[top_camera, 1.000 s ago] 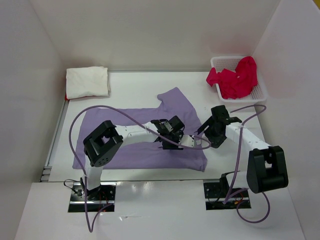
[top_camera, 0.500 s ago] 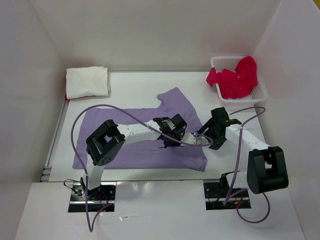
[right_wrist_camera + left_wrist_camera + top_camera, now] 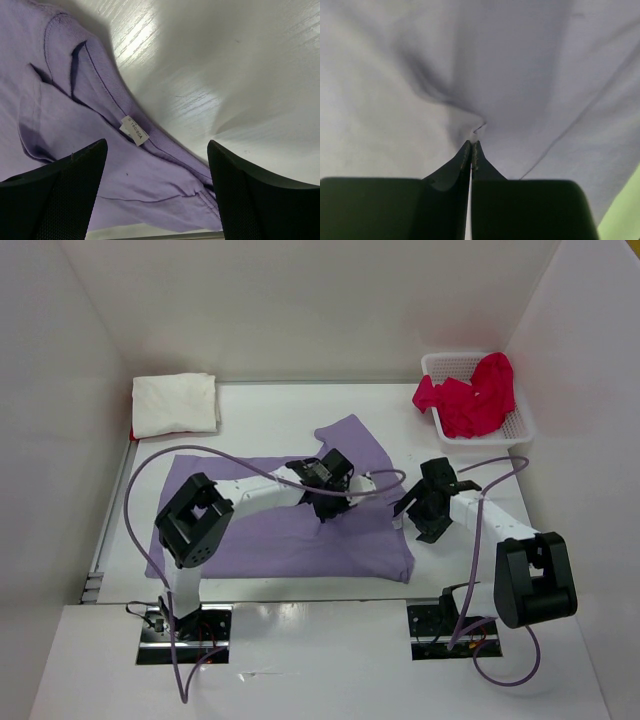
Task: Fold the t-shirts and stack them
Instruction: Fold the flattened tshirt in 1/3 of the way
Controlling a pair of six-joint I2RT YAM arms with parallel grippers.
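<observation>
1. A small white tag (image 3: 135, 131) is lying at the collar seam of the lavender t-shirt (image 3: 250, 540). Dark print is running along it, small but readable as roughly "160/80A".
2. The left arm (image 3: 255, 492) is reaching across the lavender t-shirt and covering part of its middle. The left wrist view is showing only lavender cloth and a pale green sliver at its lower right corner.
3. A red t-shirt (image 3: 132, 434) is peeking out as a thin sliver at the near left corner of the folded off-white t-shirt (image 3: 175, 403). The rest of it is hidden underneath.
4. The pinkish red t-shirt (image 3: 470, 400) is sitting bunched in the white mesh basket (image 3: 525, 430) at the far right, spilling over the left rim. Its outline is hard to make out.
5. The left pincer (image 3: 471, 146) is pressing its tips together on a small pinch of lavender cloth, and creases are fanning out from that spot.
6. The right pincer (image 3: 155, 165) is standing wide open and holding nothing. It is hovering over the shirt's right edge and the bare worktop (image 3: 225, 75) beside the collar.
7. The lavender t-shirt is lying spread across the middle of the worktop, with one sleeve pointing to the far side. The off-white t-shirt is resting at the far left corner.
</observation>
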